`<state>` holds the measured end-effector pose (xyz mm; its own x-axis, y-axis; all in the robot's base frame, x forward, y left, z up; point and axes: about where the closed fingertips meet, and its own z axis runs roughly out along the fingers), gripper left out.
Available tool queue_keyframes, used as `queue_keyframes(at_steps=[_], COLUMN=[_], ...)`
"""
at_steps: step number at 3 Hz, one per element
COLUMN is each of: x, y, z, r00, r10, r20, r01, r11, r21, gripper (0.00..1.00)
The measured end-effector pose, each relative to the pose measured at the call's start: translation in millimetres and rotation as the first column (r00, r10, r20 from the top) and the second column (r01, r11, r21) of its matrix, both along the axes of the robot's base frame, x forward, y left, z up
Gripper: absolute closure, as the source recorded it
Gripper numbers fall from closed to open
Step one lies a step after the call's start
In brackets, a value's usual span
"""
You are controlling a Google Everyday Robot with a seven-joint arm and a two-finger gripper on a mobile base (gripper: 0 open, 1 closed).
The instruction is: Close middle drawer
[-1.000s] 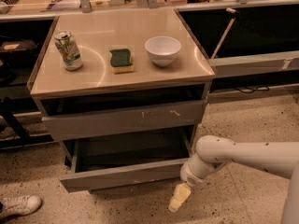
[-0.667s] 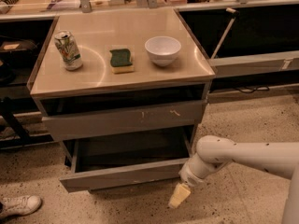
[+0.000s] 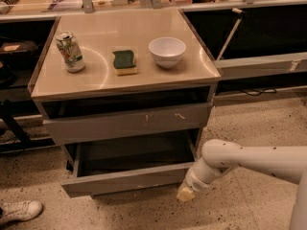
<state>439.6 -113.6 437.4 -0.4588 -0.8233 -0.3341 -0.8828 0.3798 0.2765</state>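
Middle drawer sits pulled out toward the near side, low under the desk. The claw is just beside its near right corner; I cannot tell its state.

Speckled terrazzo floor, beige-topped cabinet, dark shelving

One high camera, looking down and forward.
Close to the counter; gripper sits low, near right.
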Motion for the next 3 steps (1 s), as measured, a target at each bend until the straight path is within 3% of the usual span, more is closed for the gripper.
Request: queue_keyframes(at_steps=[1,2,3], x=[9.2,24.9,38.6], y=[4.1,14.0,23.2], z=[-1.2,-2.0,-1.6], r00=[0.9998,0.9989,0.9976], r10=[0.001,0.015,0.032], r20=[0.018,0.045,0.062], r01=[-0.001,-0.014,-0.031], r11=[1.000,1.000,0.999], r21=[-0.009,-0.017,-0.022], gripper=[0.89,1.00,1.00])
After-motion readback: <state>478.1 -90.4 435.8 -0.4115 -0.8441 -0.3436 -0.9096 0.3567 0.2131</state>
